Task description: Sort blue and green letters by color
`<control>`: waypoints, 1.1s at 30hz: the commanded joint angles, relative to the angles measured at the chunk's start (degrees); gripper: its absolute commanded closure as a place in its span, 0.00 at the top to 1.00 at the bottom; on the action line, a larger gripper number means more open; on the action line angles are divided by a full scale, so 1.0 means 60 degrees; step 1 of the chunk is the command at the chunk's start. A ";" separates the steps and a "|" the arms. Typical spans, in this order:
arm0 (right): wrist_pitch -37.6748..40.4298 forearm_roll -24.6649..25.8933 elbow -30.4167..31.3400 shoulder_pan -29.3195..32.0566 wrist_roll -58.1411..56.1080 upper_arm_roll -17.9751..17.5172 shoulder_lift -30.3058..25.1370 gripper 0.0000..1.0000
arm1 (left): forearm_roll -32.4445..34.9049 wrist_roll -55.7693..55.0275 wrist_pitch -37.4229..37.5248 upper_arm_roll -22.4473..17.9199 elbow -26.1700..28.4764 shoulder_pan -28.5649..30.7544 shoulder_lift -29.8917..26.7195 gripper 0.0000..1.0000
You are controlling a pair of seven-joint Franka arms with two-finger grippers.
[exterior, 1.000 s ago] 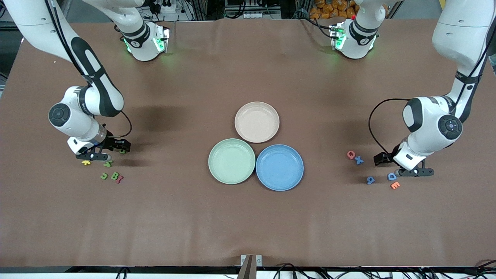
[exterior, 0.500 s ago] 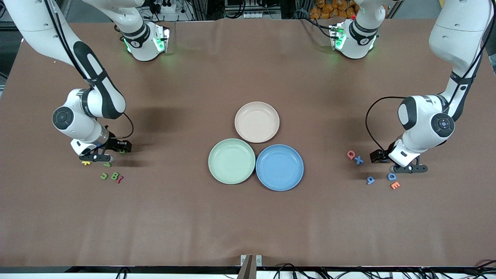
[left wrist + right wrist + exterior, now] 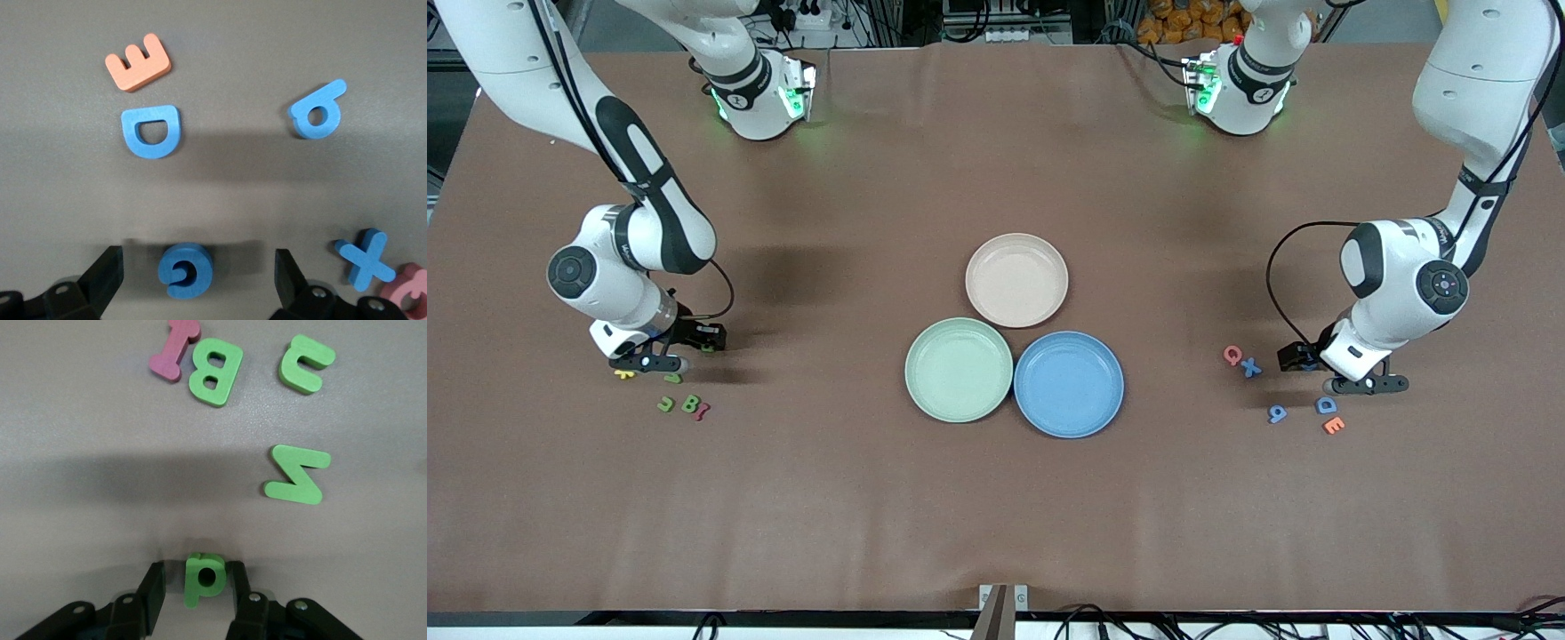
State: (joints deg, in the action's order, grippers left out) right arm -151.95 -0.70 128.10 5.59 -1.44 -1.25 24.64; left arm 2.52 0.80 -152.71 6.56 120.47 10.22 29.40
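Your right gripper [image 3: 195, 590] sits low at the right arm's end of the brown table [image 3: 996, 498], its fingers [image 3: 152, 587] closing around the small green foam letter P [image 3: 202, 579], which lies flat between them, stem running back toward the wrist. Near it lie a green N [image 3: 297, 475], green B [image 3: 215, 371], green C [image 3: 306, 363] and a dark red bar [image 3: 175, 349].

Your left gripper [image 3: 193, 270] stands spread wide around the blue foam G [image 3: 183, 269], touching neither side. Close by are a blue D [image 3: 151, 131], a blue 9-like piece [image 3: 319, 111], a blue X [image 3: 365, 258] and an orange E [image 3: 138, 62].
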 commanded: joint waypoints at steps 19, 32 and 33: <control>0.1371 0.0057 -0.0666 -0.0169 0.0546 -0.0055 -0.0371 0.00 | 0.0093 0.0159 -0.0374 0.0079 0.0430 0.0230 -0.0140 1.00; 0.2809 0.0028 -0.1867 -0.1091 0.2992 -0.0318 -0.0635 0.00 | 0.0108 0.0159 -0.0491 0.0079 0.0401 0.0260 -0.0052 1.00; 0.2868 0.0014 -0.1940 -0.1194 0.3197 -0.0347 -0.0635 0.00 | 0.0108 0.0159 -0.0535 0.0065 0.0401 0.0274 -0.0037 1.00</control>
State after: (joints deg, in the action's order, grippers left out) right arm -136.59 -0.75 118.32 0.71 11.26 -2.59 21.12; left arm 2.52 0.80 -153.95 6.55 121.89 10.93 29.40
